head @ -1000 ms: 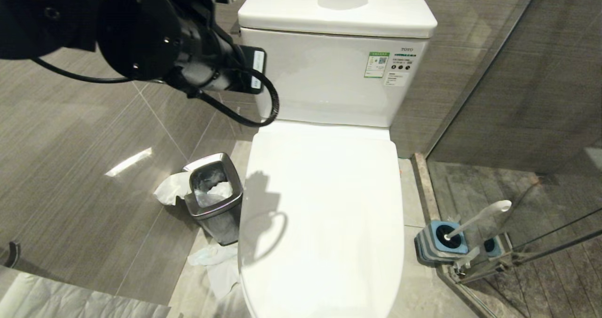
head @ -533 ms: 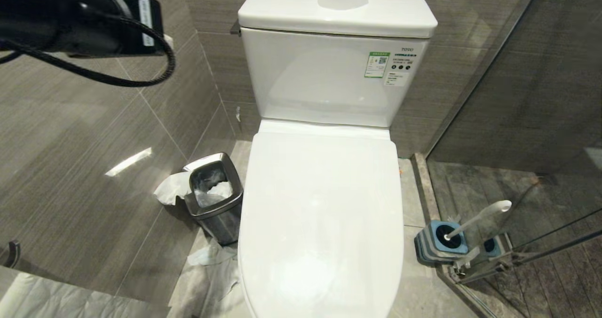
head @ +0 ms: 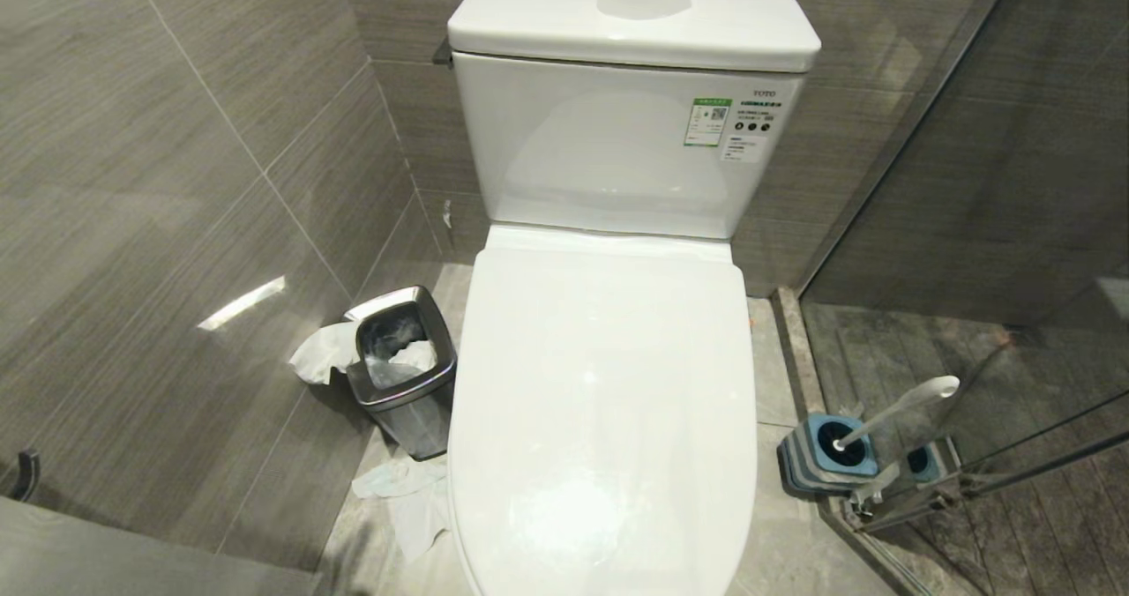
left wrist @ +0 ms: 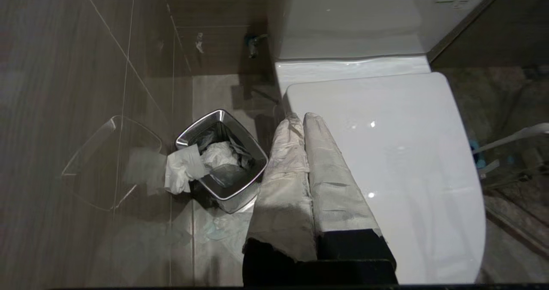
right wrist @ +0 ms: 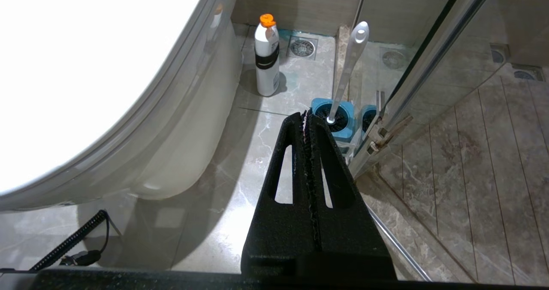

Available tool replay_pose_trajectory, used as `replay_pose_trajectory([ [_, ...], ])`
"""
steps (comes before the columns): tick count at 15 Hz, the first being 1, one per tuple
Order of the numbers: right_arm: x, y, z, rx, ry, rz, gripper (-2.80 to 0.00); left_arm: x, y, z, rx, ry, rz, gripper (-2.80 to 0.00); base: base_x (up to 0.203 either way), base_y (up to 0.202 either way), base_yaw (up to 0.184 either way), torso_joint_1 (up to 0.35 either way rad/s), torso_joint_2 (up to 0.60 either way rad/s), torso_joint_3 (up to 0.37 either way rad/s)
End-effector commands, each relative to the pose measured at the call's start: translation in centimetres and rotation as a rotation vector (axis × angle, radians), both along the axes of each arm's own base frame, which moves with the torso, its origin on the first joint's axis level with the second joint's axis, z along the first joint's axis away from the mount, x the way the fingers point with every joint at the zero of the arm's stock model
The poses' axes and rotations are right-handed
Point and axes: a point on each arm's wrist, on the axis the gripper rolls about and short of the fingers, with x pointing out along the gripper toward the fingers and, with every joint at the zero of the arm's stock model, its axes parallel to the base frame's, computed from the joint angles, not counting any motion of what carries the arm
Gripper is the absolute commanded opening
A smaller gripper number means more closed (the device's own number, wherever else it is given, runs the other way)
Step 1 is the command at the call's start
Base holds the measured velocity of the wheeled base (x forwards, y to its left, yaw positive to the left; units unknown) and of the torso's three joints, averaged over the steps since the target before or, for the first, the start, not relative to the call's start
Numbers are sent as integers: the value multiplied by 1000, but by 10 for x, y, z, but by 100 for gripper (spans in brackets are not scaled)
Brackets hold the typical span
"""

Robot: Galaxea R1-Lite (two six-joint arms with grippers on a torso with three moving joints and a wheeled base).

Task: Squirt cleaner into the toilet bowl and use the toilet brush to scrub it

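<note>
- Above the closed lid of the white ceramic toilet bowl (head: 604, 402), the black left arm has swung out of the head view; its cloth-wrapped left gripper (left wrist: 299, 117) hangs pressed shut, empty, so the lid likely needs lifting first.
- Beside the bowl's base, the whitish orange-capped cleaner (right wrist: 266, 56) and white-handled toilet brush (right wrist: 348, 73) stand untouched; the black right gripper (right wrist: 305, 115) is closed, parked.

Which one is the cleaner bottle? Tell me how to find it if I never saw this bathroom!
Find the big white toilet bowl. On the floor beside its base, towards the back wall, stands the cleaner, upright near a round floor drain. It is a pale bottle with an orange cap and a dark band, unlike the toilet brush, which leans out of a blue holder nearby.
</note>
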Motion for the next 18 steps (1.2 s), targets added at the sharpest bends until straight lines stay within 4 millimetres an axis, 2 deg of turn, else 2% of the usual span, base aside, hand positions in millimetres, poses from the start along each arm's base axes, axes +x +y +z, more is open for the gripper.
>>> replay_pose_trajectory([
  [1,0,0,0,0,1,1,-280,-65,3,-6,-56,-91,34,-280,0,0,0,0,0,0],
  [4,0,0,0,0,1,1,-280,-96,2,-24,-82,-106,58,-280,0,0,0,0,0,0],
  [9,0,0,0,0,1,1,-280,-129,1,-39,-75,-118,73,-280,0,0,0,0,0,0],
  [12,0,0,0,0,1,1,-280,-156,0,-54,-66,-107,69,-280,0,0,0,0,0,0],
  [18,0,0,0,0,1,1,-280,-206,0,-85,14,-235,37,-280,0,0,0,0,0,0],
])
